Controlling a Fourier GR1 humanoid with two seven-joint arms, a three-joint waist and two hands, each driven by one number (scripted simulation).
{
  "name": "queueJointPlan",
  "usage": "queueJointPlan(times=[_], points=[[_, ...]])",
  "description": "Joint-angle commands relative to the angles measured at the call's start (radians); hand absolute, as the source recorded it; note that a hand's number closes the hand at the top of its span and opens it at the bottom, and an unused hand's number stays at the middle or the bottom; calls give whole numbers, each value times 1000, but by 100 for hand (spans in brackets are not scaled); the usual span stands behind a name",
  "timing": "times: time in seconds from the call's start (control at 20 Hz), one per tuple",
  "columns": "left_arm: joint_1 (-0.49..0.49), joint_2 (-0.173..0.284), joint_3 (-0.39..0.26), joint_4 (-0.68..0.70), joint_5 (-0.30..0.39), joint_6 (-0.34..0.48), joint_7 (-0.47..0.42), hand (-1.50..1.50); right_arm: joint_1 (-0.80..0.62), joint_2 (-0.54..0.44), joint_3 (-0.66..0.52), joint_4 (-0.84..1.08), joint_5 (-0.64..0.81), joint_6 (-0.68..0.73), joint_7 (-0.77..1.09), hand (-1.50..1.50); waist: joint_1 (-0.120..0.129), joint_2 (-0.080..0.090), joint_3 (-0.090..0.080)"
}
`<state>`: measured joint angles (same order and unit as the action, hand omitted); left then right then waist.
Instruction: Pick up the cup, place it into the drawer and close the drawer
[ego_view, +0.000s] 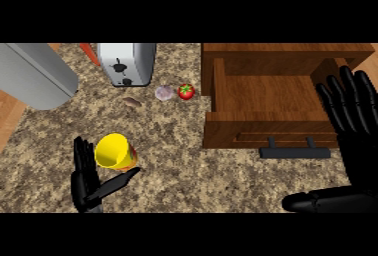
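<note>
A yellow cup (114, 150) with an orange base stands upright on the speckled counter at lower left, its mouth facing up. My left hand (88, 177) is open right beside it, fingers up along its left side and thumb stretched under it. The wooden drawer (258, 100) stands pulled out at upper right, its inside bare, with a dark handle (294, 151) on its front. My right hand (353, 107) is open, fingers straight up, over the drawer's right side.
A silver toaster (127, 62) stands at the back, with a red tomato (185, 91), a pale garlic bulb (165, 93) and a small brown item (132, 102) near it. A large grey metal object (33, 75) fills the upper left. The wooden floor shows at far left.
</note>
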<state>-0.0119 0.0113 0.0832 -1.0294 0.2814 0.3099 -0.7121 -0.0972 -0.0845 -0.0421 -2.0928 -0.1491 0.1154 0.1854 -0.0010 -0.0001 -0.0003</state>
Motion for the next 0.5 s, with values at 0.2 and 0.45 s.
queueJointPlan(times=[0.2,0.45], points=[[-117,26,47,135,16,-53,-27,-150,-39,-20,-32,-31,-33,-7,71,-150,-1,0,0],[-171,9,95,295,49,-114,-163,-150,6,-4,4,-51,1,-9,58,-150,-3,0,0]])
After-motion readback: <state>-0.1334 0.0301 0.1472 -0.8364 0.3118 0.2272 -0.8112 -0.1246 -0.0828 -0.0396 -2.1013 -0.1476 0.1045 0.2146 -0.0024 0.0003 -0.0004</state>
